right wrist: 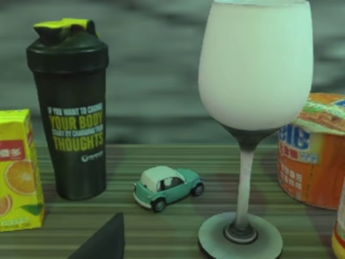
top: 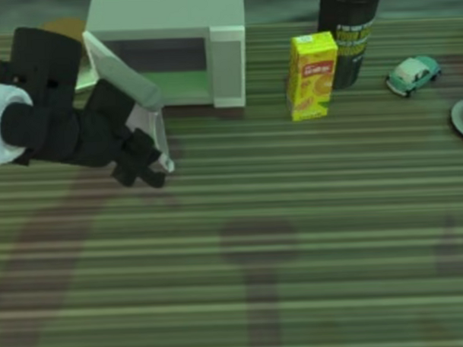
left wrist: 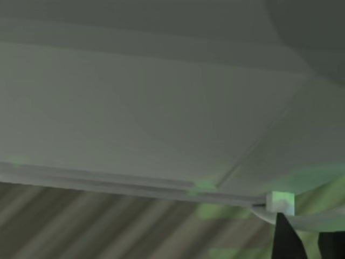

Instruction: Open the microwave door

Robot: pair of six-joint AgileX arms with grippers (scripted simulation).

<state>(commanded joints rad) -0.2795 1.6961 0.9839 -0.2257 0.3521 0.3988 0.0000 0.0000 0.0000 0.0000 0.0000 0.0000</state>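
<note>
Our left tool [top: 157, 170] is clamped on the microwave door's [top: 121, 71] free edge, swung well open from the microwave [top: 182, 23] at the bench's far-left edge. Mostly done, maybe a bit wider.

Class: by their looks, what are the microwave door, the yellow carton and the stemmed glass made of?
Microwave door: likely matte pale plastic; flat, dull, no glare.
Yellow carton: printed card, apparently; sharp folded edges, fruit print.
Stemmed glass: probably frosted glass; milky bowl, thin stem.

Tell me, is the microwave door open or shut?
Open: the microwave door is swung out leftward, its free edge at the left gripper, exposing the oven cavity.
</note>
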